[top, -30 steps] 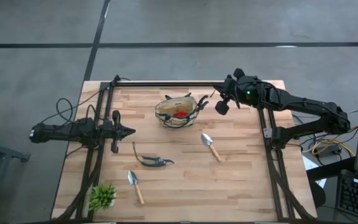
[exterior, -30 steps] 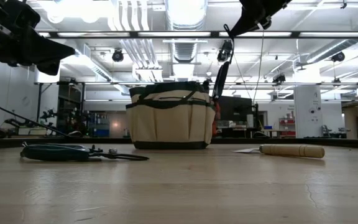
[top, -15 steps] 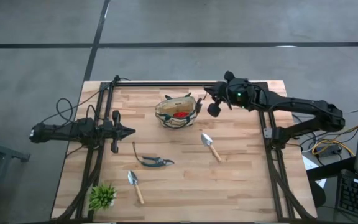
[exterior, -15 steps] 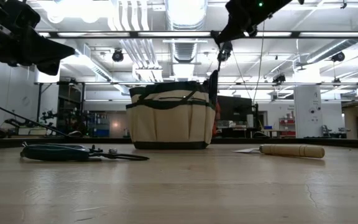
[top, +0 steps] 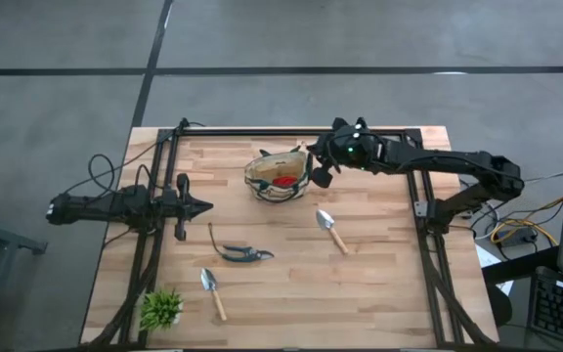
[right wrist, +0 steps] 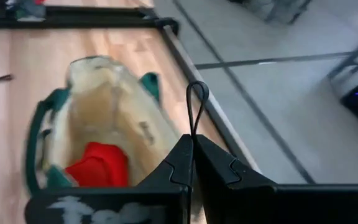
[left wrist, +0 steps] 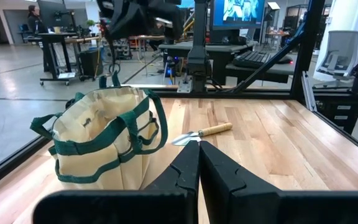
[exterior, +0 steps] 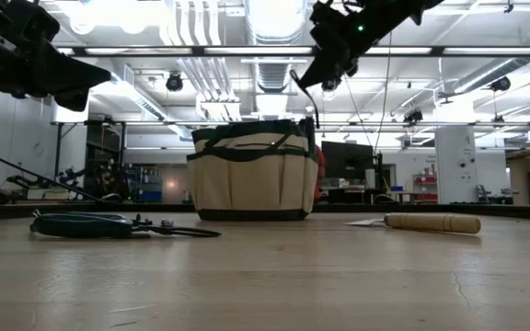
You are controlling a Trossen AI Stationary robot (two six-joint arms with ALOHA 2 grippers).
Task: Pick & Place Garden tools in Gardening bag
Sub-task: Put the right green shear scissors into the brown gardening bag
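Mid-delivery at the bench (top: 379,284): holding the right end effector (top: 313,168) above the right-hand rim of the gardening bag (top: 262,181), fingers pinched tight on a thin dark loop (right wrist: 192,124), judged to be part of one pair of pruning shears. Cannot make out the rest of that tool; from the low view, only a slim dark line hanging toward the bag's top edge.

Standing upright near the back of the bench, mouth open, with the red glove-like item (top: 282,180) already inside. Lying out on the wood in front of the bag: a second pair of shears (top: 240,252), one trowel (top: 332,231) off to the right, another trowel (top: 212,291) close to the spiky green plant (top: 161,308).

Parked at the bench's left edge, well apart from everything: the left end effector (top: 198,206), fingers closed together on nothing.

Step in hand, by the look of it: the drop. Next, likely: shifting inward until squarely over the opening, lowering clear of the loop handles, then releasing. Three tools left to collect after that.
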